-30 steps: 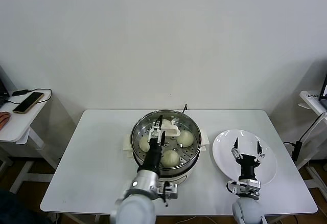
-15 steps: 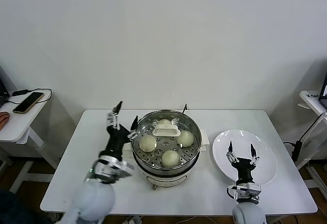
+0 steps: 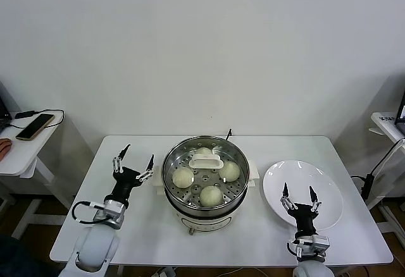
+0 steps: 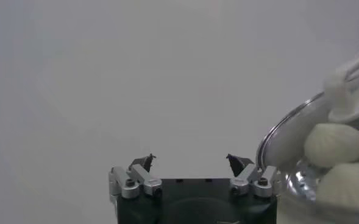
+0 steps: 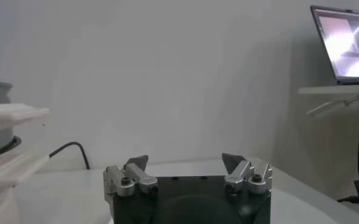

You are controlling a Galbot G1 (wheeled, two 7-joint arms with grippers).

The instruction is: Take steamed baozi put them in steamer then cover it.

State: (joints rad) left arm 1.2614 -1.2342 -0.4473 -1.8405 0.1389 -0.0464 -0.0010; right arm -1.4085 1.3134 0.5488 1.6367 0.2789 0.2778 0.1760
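The steel steamer (image 3: pixel 174 191) stands mid-table on its white base. A glass lid with a cream handle (image 3: pixel 206 160) lies on it. Several cream-white baozi show through the glass, among them one on the left (image 3: pixel 182 177), one on the right (image 3: pixel 230 171) and one in front (image 3: pixel 211 195). My left gripper (image 3: pixel 133 163) is open and empty, out to the steamer's left above the table. Its wrist view shows its open gripper (image 4: pixel 191 163), the lid's rim (image 4: pixel 275 135) and a baozi (image 4: pixel 334 145). My right gripper (image 3: pixel 297 195) is open and empty over the white plate (image 3: pixel 329 185); it also shows in its wrist view (image 5: pixel 191 163).
The plate at the right holds nothing. A side table at the far left carries a phone (image 3: pixel 35 126) and a cable. Another side table (image 3: pixel 387 124) stands at the far right, with a laptop (image 5: pixel 347 39) on it.
My left gripper has moved left, away from the steamer. The lid stays on the steamer. My right gripper has sunk slightly toward the near edge.
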